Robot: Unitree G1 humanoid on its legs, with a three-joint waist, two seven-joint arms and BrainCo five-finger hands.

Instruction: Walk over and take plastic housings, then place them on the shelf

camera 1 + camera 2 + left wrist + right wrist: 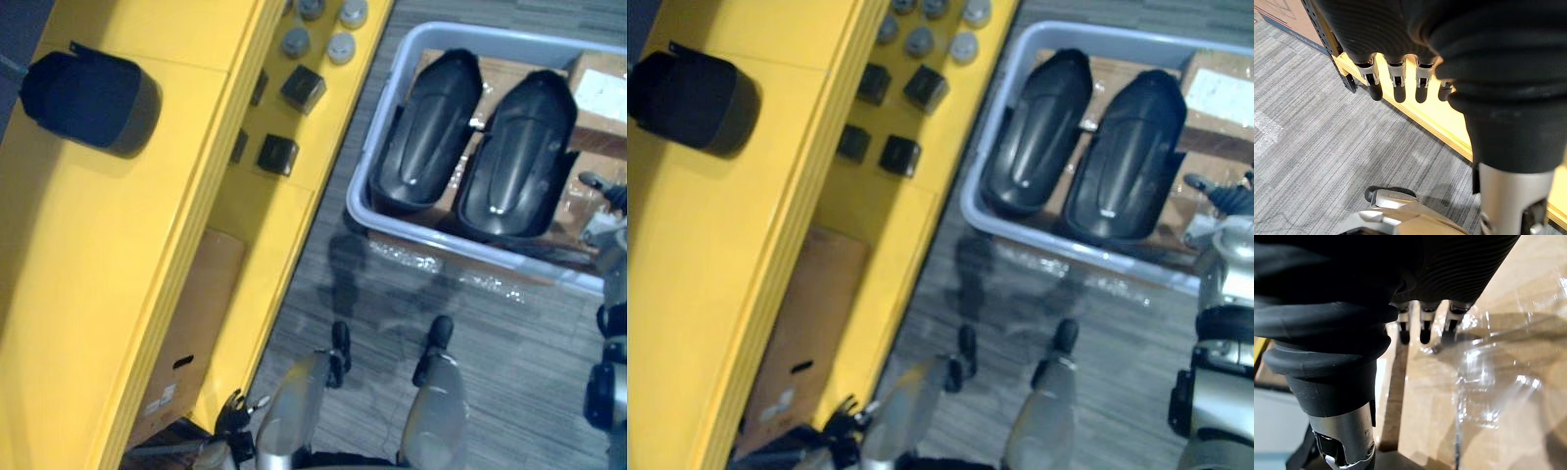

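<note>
Black plastic housings [426,132] lie in the grey bin [431,242], untouched by either hand's straight, empty fingers: right hand [1424,325] over wrapped cardboard [1508,293] beside them, left hand [1397,81] by the yellow shelf [98,245].

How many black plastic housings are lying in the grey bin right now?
2. They lie side by side in the grey bin: the left housing nearer the yellow shelf, the right housing beside the cardboard box. More may be hidden beneath.
</note>
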